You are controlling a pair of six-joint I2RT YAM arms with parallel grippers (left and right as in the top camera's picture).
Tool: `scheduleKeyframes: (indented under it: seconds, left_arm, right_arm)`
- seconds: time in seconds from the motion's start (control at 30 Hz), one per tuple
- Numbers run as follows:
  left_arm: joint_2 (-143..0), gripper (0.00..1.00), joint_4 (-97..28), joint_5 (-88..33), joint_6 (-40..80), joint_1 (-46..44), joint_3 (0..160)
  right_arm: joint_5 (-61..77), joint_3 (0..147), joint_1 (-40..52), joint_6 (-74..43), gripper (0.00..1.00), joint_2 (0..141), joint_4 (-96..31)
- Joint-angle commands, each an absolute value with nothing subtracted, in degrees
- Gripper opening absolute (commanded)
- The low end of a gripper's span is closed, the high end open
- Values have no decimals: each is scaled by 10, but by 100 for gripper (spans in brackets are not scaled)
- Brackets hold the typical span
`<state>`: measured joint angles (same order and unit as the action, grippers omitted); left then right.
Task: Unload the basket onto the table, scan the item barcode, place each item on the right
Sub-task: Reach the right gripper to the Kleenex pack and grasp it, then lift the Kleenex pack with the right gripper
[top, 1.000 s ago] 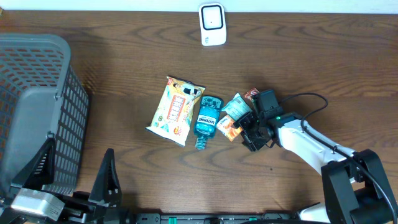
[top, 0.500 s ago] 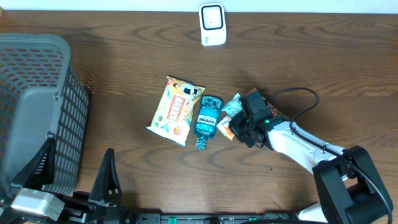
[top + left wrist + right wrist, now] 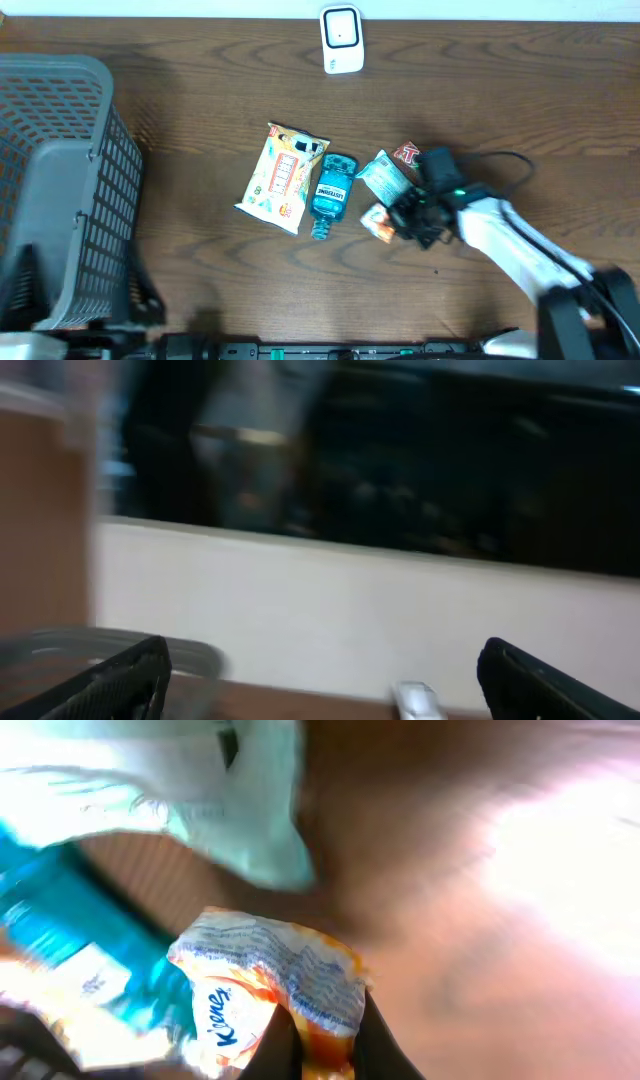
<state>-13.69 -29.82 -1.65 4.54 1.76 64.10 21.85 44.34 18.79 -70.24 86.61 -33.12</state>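
Orange packet (image 3: pixel 378 222) is right of the middle of the overhead frame, and you see it pinched by the right gripper (image 3: pixel 400 220), which reaches it from the right side. In the right wrist view the same packet (image 3: pixel 275 985) fills the lower centre, orange and white with blue letters, and its lower end goes down between the two dark fingers (image 3: pixel 272 1045) that press together on it. You cannot tell from these views whether the packet is touching the table (image 3: pixel 200 90) or is raised above it. Just left of it lies the blue bottle (image 3: pixel 333 190), and above it, near the gripper, lie a green packet (image 3: pixel 383 174) and a red packet (image 3: pixel 407 153). A snack bag (image 3: pixel 283 178) lies beside the bottle on its left. The white scanner (image 3: pixel 341 40) stands at the top centre of the frame, well apart from the packet. A grey basket (image 3: pixel 60 180) takes the left side. The left gripper (image 3: pixel 325 680) has its fingers spread wide at the two lower corners of its own blurred view, with nothing between them.
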Motion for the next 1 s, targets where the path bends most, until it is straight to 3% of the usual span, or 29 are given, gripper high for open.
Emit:
scheduleKeyframes:
  seconds: [0.0,0.17,0.5,0.63,0.8,0.97]
  left_arm:
    - [-157,98,-258,152,50,16,640]
    - [-177,98,-217,130,51,16,640]
    - [-189,98,-218,-65,51,16,640]
    - [-190,98,-235,-77,51,16,640]
    - [-167,98,-191,-202,50,16,640]
    - [-126,98,-188,-210,50,16,624]
  right_arm:
    - [304,442,149,-627,1,783,-388]
    - [388,442,139,-551,1,703,-431]
    - [615,442,139,-438,1,644,-432]
    - [605,442,139,-406,1,644,-431]
    - [599,442,139,-357,1,644,-432]
    - [587,442,139,-351,1,644,-442]
